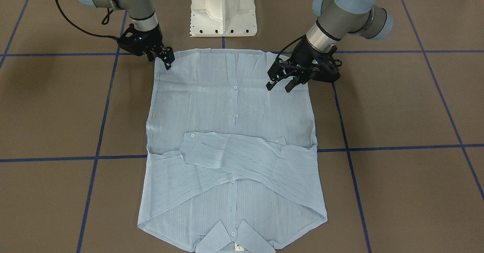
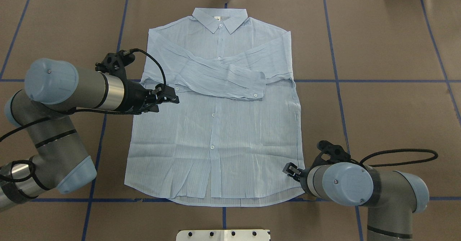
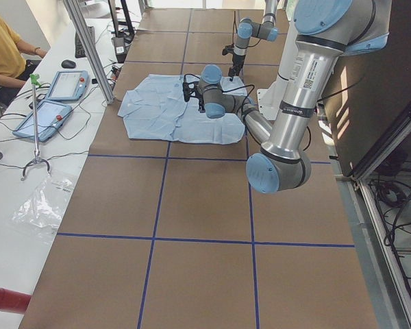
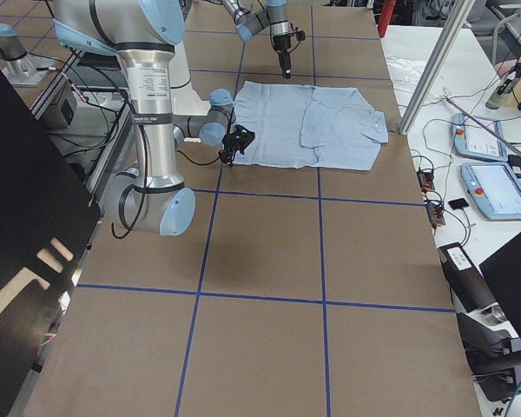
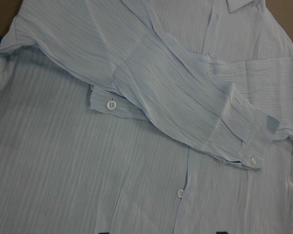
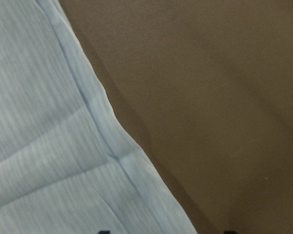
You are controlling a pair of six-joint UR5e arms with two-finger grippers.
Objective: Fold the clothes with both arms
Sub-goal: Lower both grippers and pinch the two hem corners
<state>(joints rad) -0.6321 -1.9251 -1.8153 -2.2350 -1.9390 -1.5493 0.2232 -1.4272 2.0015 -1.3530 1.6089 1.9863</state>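
bench (image 2: 378,107) carrying one pale-blue shirt (image 2: 216,136), laid flat, front up, sleeves crossed over the chest.
shirt's long axis runs away from the robot: collar far, hem by the base. right gripper (image 2: 289,169), jaws parted and empty, sits at the hem's right corner. left gripper (image 2: 172,97), jaws likewise parted and empty, hovers further up the left edge near a cuff, so likely the longer reach to the hem.

1. A pale-blue, faintly striped shirt (image 2: 216,133) lay flat, buttoned front up, both sleeves folded across its chest.
2. The left arm (image 2: 90,88) hovered over one side edge; the right arm (image 2: 345,183) reached low at the opposite hem corner.
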